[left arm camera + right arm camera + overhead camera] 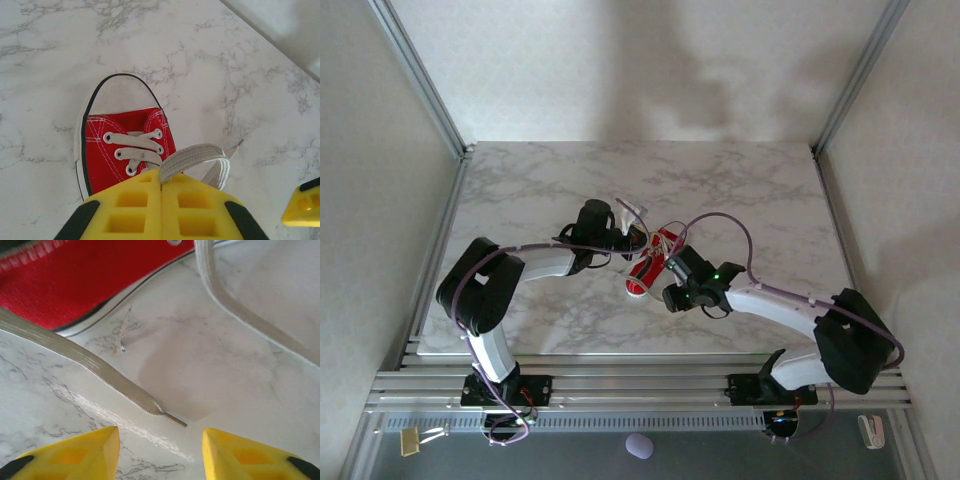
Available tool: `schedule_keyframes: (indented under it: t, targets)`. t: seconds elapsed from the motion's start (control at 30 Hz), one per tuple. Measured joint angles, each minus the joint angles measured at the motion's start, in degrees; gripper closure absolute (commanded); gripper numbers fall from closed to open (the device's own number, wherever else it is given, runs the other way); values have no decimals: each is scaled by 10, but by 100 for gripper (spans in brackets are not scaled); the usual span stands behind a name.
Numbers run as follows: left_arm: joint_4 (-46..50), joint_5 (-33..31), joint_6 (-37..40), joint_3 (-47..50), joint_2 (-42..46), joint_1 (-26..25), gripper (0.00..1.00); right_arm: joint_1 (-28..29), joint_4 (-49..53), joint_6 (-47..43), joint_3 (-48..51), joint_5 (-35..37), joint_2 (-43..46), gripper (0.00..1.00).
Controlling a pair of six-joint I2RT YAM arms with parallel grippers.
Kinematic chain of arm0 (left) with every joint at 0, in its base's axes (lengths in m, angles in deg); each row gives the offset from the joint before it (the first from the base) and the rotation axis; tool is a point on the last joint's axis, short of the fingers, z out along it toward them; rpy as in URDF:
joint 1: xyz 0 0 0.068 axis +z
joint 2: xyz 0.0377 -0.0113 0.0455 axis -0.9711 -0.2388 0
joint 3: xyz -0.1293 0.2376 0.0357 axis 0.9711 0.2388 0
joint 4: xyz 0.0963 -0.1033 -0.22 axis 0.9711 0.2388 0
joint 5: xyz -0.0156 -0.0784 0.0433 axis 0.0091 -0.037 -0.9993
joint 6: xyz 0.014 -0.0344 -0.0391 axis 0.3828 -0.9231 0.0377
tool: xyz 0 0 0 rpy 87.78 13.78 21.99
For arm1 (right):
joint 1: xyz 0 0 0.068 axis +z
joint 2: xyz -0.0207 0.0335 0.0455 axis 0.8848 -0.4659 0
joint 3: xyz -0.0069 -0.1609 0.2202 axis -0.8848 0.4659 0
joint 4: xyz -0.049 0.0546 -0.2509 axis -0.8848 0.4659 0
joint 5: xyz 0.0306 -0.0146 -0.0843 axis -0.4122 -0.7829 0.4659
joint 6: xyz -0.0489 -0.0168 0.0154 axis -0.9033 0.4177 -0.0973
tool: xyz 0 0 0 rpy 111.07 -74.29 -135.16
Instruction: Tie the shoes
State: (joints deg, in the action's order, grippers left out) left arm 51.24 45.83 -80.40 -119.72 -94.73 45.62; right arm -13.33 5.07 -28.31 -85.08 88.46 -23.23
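One lace loop (197,156) clamped (left pincer (161,176)).

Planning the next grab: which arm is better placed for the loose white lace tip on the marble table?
Right. The open right gripper hangs over the flat white lace tip; the left gripper is shut on a lace loop.

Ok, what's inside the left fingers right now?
A folded loop of white lace sticks out of the shut left fingers, by the red shoe. How far the lace runs in between them is covered, as is the shoe's rear half.
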Motion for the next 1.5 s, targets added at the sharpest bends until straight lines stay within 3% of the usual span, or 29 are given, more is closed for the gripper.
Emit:
schedule_keyframes:
  t: [0.57,0.67,0.93,1.0,1.3,1.5]
  targets:
    - [-5,11,-39,0,-17,12,100,15,-45,-25,-6,29,-96,53]
    - [-6,13,-40,0,-19,12,100,27,-40,-26,-14,41,-103,61]
    - [-8,20,-42,0,-19,12,100,56,-46,-2,-13,61,-103,96]
    - [-9,22,-42,0,-19,12,100,57,-50,7,-2,57,-88,100]
    - [-9,24,-41,0,-19,12,100,65,-40,13,3,58,87,100]
    - [-9,24,-41,0,-19,12,100,64,-23,13,-31,93,138,100]
